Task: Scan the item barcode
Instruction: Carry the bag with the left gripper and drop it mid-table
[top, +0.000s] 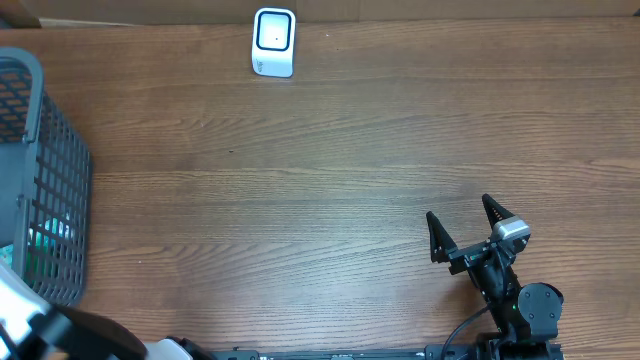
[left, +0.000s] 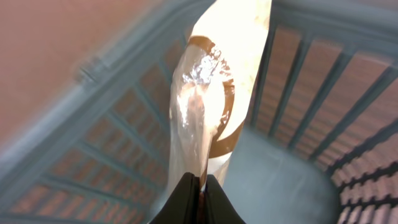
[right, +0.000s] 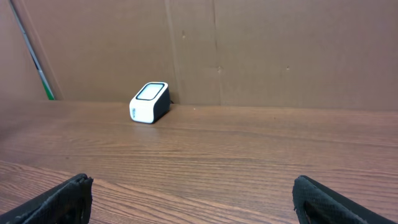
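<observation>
The left jaws are pinched shut on an edge of a glossy cream plastic packet with a brown ring (left: 208, 93), above the grey slatted plastic basket (top: 62, 190) at the wooden counter's (top: 380, 150) left. Best keep it clear of the walls, then turn its barcode toward the small white scanner (top: 273, 42). The right jaws stand wide open, empty.

Right arm (top: 505, 285) is black, with 2 pointed black jaws, a grey wrist block (top: 511, 231) and black cable (top: 462, 333).

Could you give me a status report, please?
Left tool shut on glossy packet above basket. Right tool open, empty. Barcode scanner at far table edge; basket walls between.
</observation>
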